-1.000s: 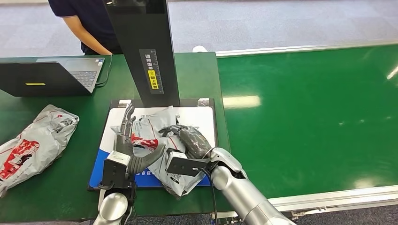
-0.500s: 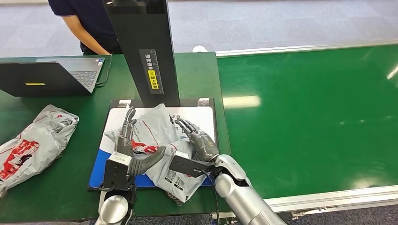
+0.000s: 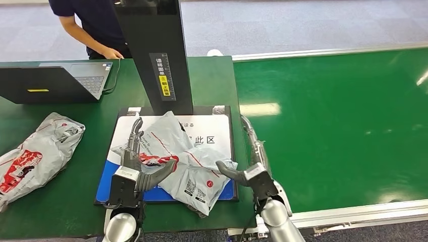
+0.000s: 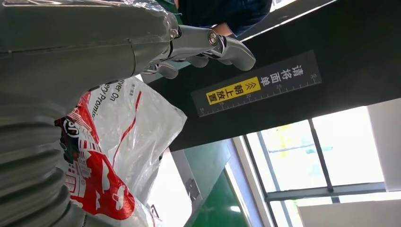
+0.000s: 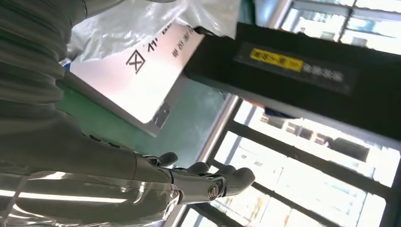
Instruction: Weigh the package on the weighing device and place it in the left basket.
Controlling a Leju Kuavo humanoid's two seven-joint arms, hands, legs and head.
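Package (image 3: pixel 181 159), a grey plastic mailer with red print, lies crumpled on the white plate of the weighing device (image 3: pixel 217 126), spread from the plate's middle toward its near edge, one corner hanging over that edge. My left hand (image 3: pixel 135 151) rests at the package's left side, fingers stretched straight along the plate toward the black column (image 3: pixel 151 50), thumb angled in against the bag; the fingers are apart and clamp nothing. My right hand (image 3: pixel 252 151) stands off the plate's right edge, over the seam between the table and the green conveyor belt (image 3: pixel 333 126), fingers extended and spread, thumb pointing back toward the package without touching it, holding nothing. A second grey-and-red bag (image 3: pixel 38 151) lies near the table's left edge. A laptop (image 3: pixel 55 80) sits at the far left corner, with a person's hand (image 3: pixel 112 52) just beyond it.
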